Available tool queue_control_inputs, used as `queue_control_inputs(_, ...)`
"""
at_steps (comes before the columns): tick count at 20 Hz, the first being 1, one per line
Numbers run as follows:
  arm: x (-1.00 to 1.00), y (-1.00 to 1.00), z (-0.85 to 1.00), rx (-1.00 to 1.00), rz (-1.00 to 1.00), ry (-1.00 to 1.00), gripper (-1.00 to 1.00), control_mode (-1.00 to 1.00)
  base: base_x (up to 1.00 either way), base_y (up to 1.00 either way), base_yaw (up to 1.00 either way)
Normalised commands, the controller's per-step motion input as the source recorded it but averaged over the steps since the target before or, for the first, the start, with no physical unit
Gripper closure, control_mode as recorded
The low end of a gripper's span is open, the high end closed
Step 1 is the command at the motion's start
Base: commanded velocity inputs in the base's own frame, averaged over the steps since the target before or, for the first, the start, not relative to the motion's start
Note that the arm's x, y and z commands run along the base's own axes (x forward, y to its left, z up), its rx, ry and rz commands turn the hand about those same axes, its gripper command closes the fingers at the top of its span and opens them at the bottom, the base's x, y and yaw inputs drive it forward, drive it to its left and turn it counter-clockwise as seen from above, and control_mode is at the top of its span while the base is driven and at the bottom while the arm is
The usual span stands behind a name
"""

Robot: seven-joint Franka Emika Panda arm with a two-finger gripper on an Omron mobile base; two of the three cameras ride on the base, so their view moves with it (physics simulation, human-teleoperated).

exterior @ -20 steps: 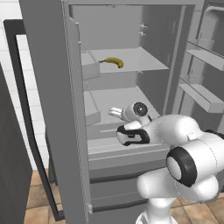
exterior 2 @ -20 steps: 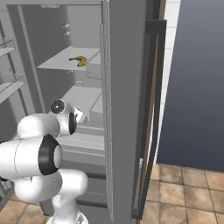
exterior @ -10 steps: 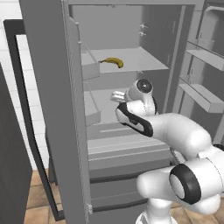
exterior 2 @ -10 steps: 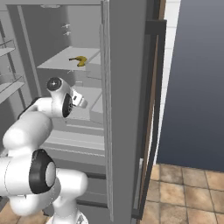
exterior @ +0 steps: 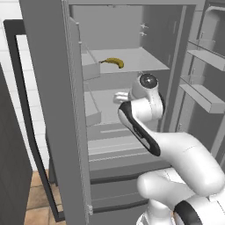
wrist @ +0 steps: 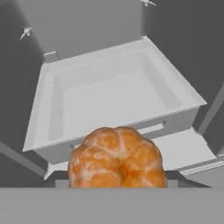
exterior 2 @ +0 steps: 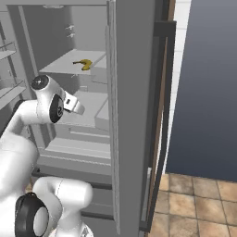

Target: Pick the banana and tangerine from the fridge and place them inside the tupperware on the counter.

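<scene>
The arm has lifted from a low, folded pose at the lower shelf to a raised pose inside the fridge, with the wrist now level with the middle shelf. The tangerine sits directly in front of the hand camera, at 6 o'clock in the hand view, between the finger positions; the gripper is judged to be pinching the tangerine at a partly closed width, although the fingertips themselves are covered by the fruit. In the hand view a shallow grey fridge tray lies beyond the fruit, at 12 o'clock. The banana rests on the upper shelf, at 11 o'clock from the wrist in the left base view, well apart from the gripper and untouched. Judgement: the first fruit is secured and lifted clear of its shelf; the next step is to withdraw it from the fridge. The banana is not yet collected.
</scene>
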Motion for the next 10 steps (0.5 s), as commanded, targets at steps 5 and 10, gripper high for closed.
queue_control_inputs(5,-0.8,0.0,0.24,0.0,0.02,0.11,1.0,-1.0,0.0,0.0,0.0)
queue_control_inputs(10,-0.8,0.0,0.29,0.0,0.01,0.04,1.0,-1.0,0.0,0.0,0.0)
